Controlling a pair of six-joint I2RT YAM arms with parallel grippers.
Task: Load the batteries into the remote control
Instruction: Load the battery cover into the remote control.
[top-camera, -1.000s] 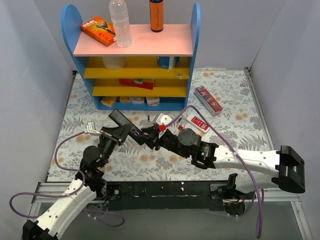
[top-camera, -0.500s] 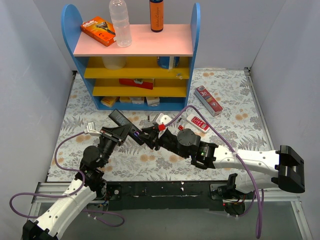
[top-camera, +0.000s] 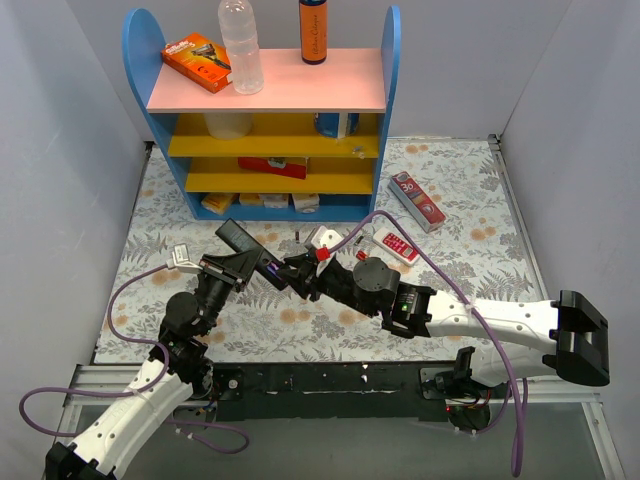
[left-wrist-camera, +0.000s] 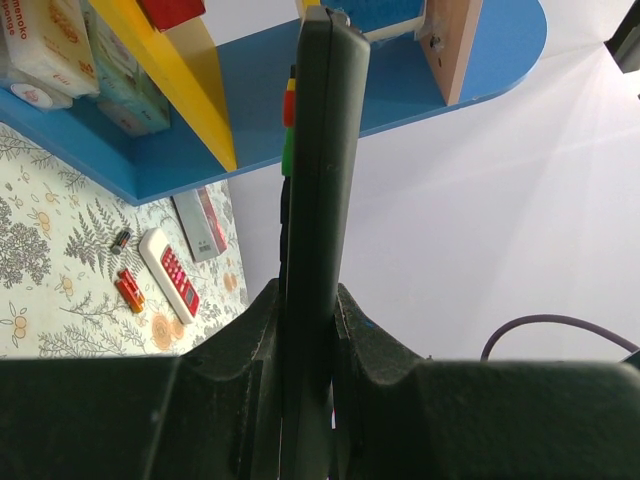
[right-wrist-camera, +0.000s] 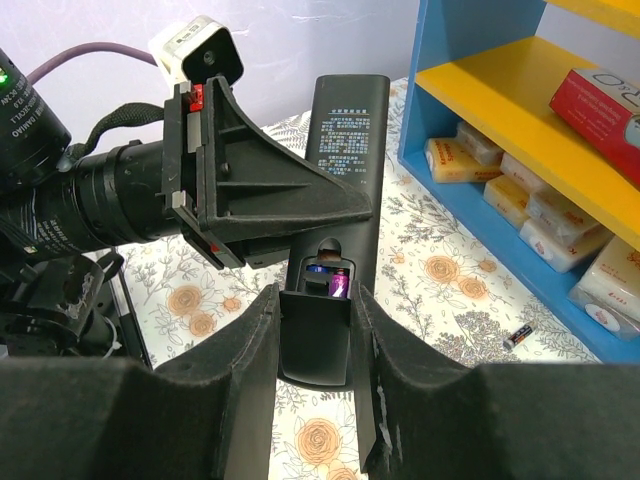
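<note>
Two remotes: one black remote (top-camera: 238, 240) and one white remote (top-camera: 396, 244). Two batteries (right-wrist-camera: 330, 283) sit in the black one's open bay. Two dark cells lie loose, and the red-orange cells (left-wrist-camera: 128, 290) look like two. One shelf (top-camera: 270, 95). Two bottles: one clear bottle (top-camera: 241, 45), one orange bottle (top-camera: 313, 30). Three boxes: one orange box (top-camera: 197, 61), one red box (top-camera: 272, 167), one long box (top-camera: 417, 201). Several packets (right-wrist-camera: 530, 205), too crowded to count.

Robot lab test cell, white partition walls (top-camera: 60, 130), floral tablecloth (top-camera: 470, 240), toy-like blue shelf (top-camera: 392, 60) of props
</note>
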